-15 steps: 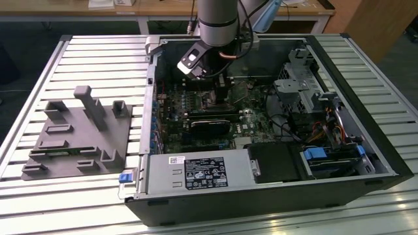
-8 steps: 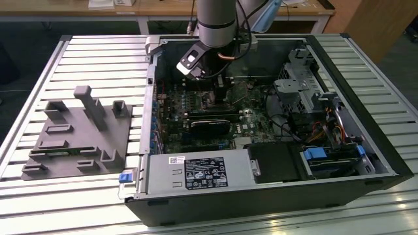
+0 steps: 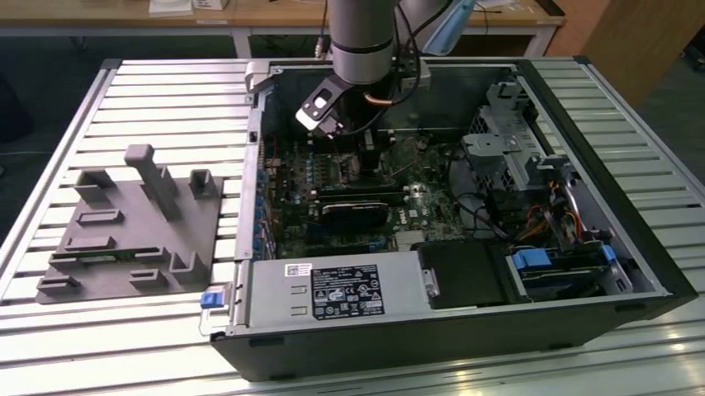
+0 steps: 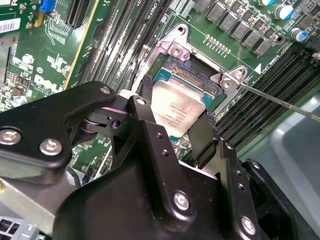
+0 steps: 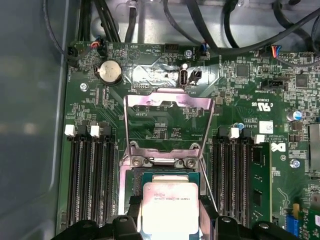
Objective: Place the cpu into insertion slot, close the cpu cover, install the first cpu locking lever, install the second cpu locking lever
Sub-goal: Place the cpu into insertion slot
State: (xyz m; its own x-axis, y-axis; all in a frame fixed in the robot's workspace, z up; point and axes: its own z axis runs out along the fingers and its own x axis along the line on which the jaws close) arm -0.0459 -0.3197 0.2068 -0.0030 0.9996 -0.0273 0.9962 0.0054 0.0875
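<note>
My gripper (image 4: 176, 109) is pinching the cpu (image 5: 170, 205) by two opposite edges, just above the slot (image 4: 189, 70). As far as I can judge it isn't seated yet. To do this well, I'd keep the chip level and square to the silver rim, with no tilt. The cover (image 5: 170, 99) stands flipped up beyond the slot, clear of it. A thin lever (image 4: 280, 102) juts out beside it, and RAM slots (image 5: 90, 180) crowd both sides, near my fingers.

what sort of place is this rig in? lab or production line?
Likely a robotics lab bench, not a line: an open PC case on a slatted metal table, wooden desks behind, and the gripper holding a cpu over the motherboard.
</note>
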